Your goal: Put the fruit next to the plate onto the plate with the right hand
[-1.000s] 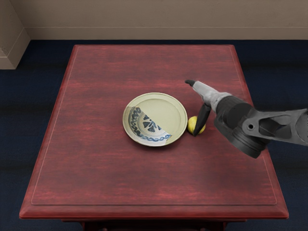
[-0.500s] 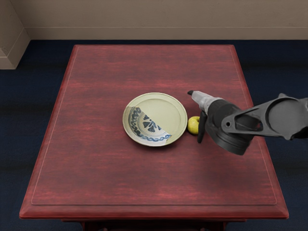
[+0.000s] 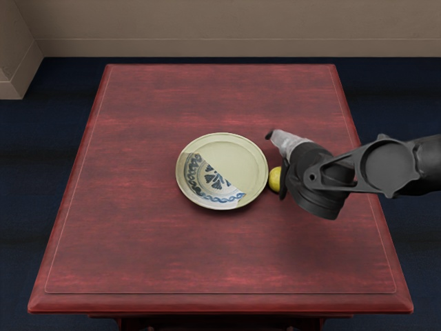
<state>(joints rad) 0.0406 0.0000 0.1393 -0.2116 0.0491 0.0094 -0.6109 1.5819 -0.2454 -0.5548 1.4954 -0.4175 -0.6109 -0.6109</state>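
Fruit (image 3: 275, 179) lay on the tabletop (image 3: 138, 241), right beside the plate (image 3: 221, 136) on the side nearer the right edge — not on it yet. My right hand (image 3: 288, 153) covered the fruit to grab it — gripping or not, I couldn't tell.

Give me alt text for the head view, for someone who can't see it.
The robot's right hand, reaching in from the right, hangs over a small yellow fruit and hides part of it. The fruit lies on a dark red table, close beside the right rim of a patterned cream plate.
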